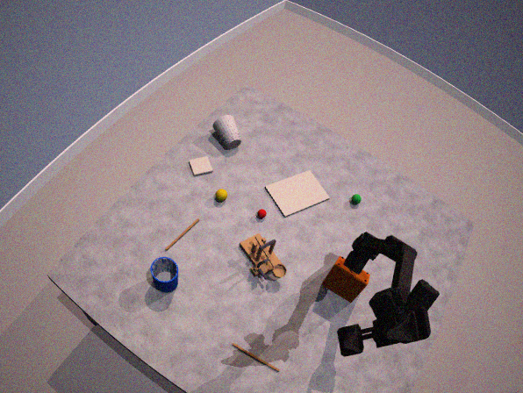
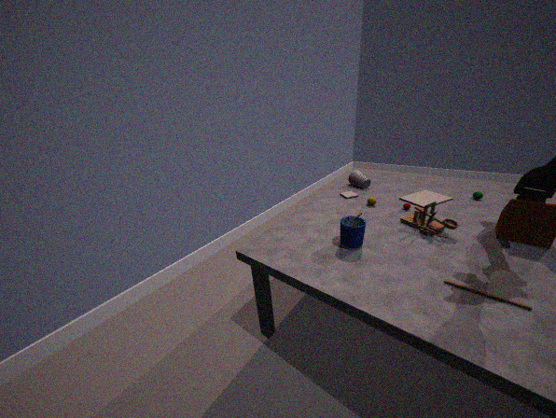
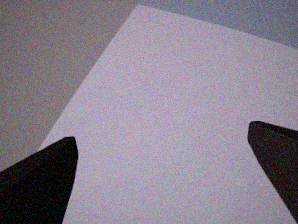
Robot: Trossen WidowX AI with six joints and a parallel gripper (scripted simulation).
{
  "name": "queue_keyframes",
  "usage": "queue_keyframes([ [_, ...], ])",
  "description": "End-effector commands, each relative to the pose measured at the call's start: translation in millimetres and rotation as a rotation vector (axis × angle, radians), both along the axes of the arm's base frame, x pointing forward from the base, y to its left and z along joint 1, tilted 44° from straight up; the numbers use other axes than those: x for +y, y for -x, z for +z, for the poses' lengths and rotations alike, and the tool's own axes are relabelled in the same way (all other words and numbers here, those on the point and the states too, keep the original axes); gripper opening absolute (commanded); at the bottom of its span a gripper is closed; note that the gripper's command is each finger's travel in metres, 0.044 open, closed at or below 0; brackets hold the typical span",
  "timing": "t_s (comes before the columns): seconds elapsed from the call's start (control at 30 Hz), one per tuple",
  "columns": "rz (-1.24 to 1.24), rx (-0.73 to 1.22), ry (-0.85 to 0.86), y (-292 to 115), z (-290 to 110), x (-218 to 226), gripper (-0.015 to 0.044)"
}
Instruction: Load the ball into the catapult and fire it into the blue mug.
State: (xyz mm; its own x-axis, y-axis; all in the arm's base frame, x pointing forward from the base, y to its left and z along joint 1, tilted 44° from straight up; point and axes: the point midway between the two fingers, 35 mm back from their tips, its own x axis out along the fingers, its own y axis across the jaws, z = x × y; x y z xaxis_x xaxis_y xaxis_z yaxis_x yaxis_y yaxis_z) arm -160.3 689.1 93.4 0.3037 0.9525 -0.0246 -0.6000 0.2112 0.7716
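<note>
The wooden catapult [image 1: 252, 242] [image 2: 438, 227] stands mid-table, its round cup at the end toward the arm; I see no ball in it. The blue mug [image 1: 166, 284] [image 2: 352, 236] stands upright, left of the catapult in the top view. A red ball [image 1: 261, 214] [image 2: 407, 206] lies just behind the catapult, a yellow ball [image 1: 221, 196] [image 2: 371, 202] farther left and a green ball [image 1: 355, 199] [image 2: 478, 195] to the right. My gripper [image 3: 164, 138] is open and empty, away from the balls and catapult. The wrist view shows only a plain pale surface between its fingers.
The black arm [image 1: 404, 274] rises from an orange base [image 1: 347, 281] [image 2: 527, 224]. A pale cup [image 1: 227, 131] [image 2: 359, 179] lies on its side. Two flat pale panels, large [image 1: 298, 193] and small [image 1: 201, 166], lie behind. Thin sticks [image 1: 182, 235] [image 1: 255, 357] lie near the mug and front edge.
</note>
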Motion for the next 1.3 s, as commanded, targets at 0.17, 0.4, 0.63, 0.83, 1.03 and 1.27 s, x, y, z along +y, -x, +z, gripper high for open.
queue_keyframes([
  [0.17, -0.084, -0.031, 0.121, -61.1, -18.3, 5.1, 0.0440],
  [0.4, -0.217, -0.058, 0.314, -156.5, -46.1, -4.7, 0.0440],
  [0.63, -0.347, -0.059, 0.513, -247.6, -71.6, -35.6, 0.0440],
  [0.83, -0.456, -0.039, 0.686, -318.4, -90.7, -77.5, 0.0440],
  [1.03, -0.552, -0.003, 0.863, -378.7, -108.3, -131.8, 0.0440],
  [1.27, -0.638, 0.058, 1.072, -431.6, -126.6, -205.8, 0.0440],
])
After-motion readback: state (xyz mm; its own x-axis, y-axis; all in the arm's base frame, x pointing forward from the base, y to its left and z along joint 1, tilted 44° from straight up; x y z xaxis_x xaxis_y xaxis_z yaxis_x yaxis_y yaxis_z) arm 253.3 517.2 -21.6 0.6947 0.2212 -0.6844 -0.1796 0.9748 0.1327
